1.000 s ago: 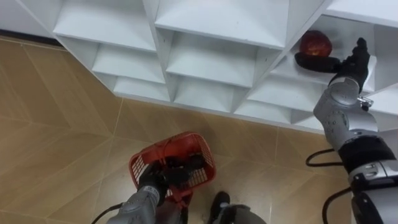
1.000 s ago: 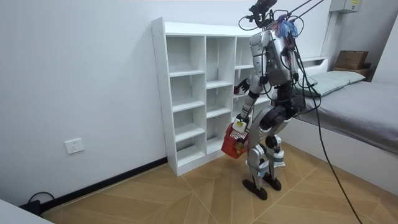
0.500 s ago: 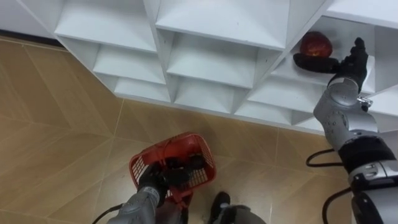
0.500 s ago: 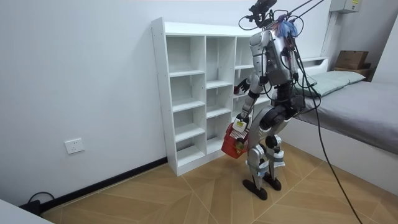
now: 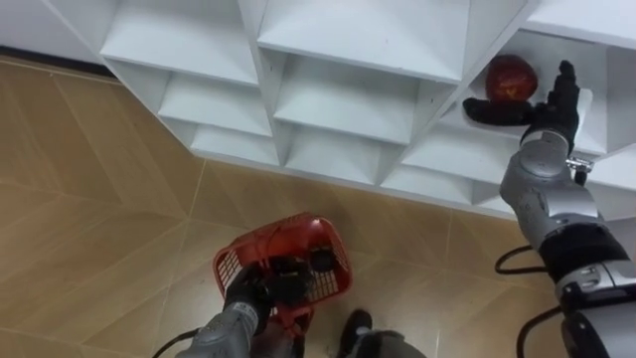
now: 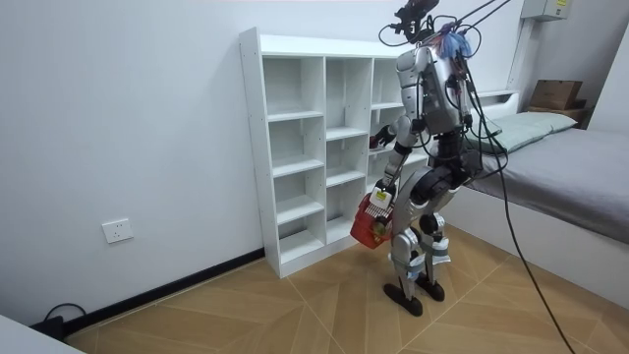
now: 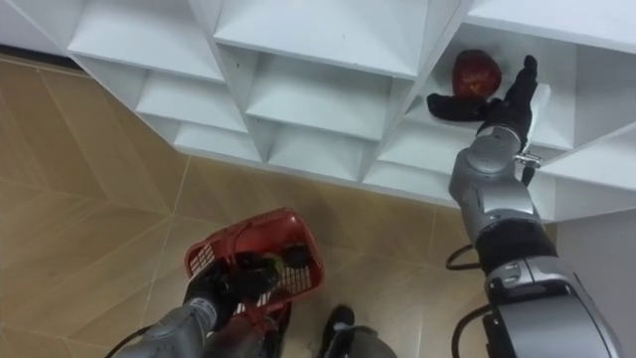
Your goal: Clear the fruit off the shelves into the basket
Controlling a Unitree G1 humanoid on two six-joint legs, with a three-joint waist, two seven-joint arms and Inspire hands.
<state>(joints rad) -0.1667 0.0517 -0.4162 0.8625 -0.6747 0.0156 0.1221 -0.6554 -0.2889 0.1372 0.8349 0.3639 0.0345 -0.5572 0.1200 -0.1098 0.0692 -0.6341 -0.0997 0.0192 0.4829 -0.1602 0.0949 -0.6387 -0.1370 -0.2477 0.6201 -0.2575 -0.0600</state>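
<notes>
Floor: wood boards [image 5: 89,199] in a herringbone pattern, running from the left up to the foot of the closet.
Basket: a red basket [image 5: 283,273] of slotted plastic hangs low and near, left of centre, over the floor and apart from the closet.
Left hand: the left hand [image 5: 260,288] has its fingers curled round the basket's handle and carries it.
Closet: a white closet [image 5: 343,99] of open compartments spans the far side; the compartments to the left and centre are bare.
Fruit: one red fruit [image 5: 510,78] sits on a shelf in a compartment at the far right.
Right hand: the right hand [image 5: 547,107] is raised into that compartment, spread wide, fingers straight up just right of the fruit and thumb stretched left below it; whether it touches the fruit I cannot tell.
Stance: the robot stands upright, facing the closet's right-hand column, with a bed [image 6: 560,157] behind it on the room view's right.
</notes>
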